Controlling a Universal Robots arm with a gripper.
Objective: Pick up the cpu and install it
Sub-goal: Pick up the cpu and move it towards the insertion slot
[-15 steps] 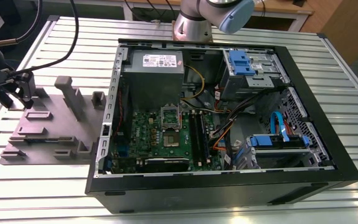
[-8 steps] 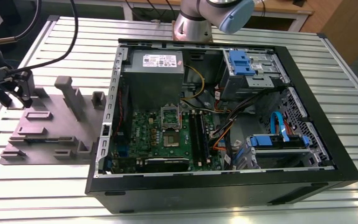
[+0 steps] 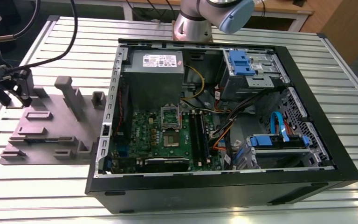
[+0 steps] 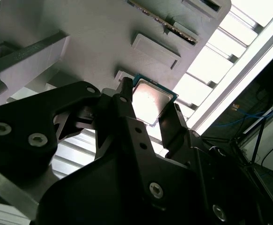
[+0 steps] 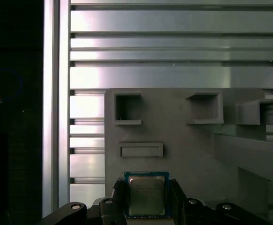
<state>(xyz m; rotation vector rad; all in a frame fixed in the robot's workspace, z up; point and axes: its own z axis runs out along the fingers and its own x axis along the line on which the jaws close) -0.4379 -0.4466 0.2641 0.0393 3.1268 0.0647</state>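
The gripper is black, the cpu silver-grey with a blue-green rim, the tray plain pale grey, the table silver with parallel grooves, the case black, its board green, brackets blue.

On my screen the counter is a silver metal top made of long ribbed profiles with narrow grooves between them. Two big things lie directly on it. Toward the exterior view's left I see a flat grey holder plate with raised blocks and small pockets. Just beside it, toward the exterior view's right, a black computer case lies on its side with the open side up. I cannot tell if the two are touching. Behind the case, at the far edge, stands the arm's base. In the first wrist view the plate's edge sits across the bright ribs.
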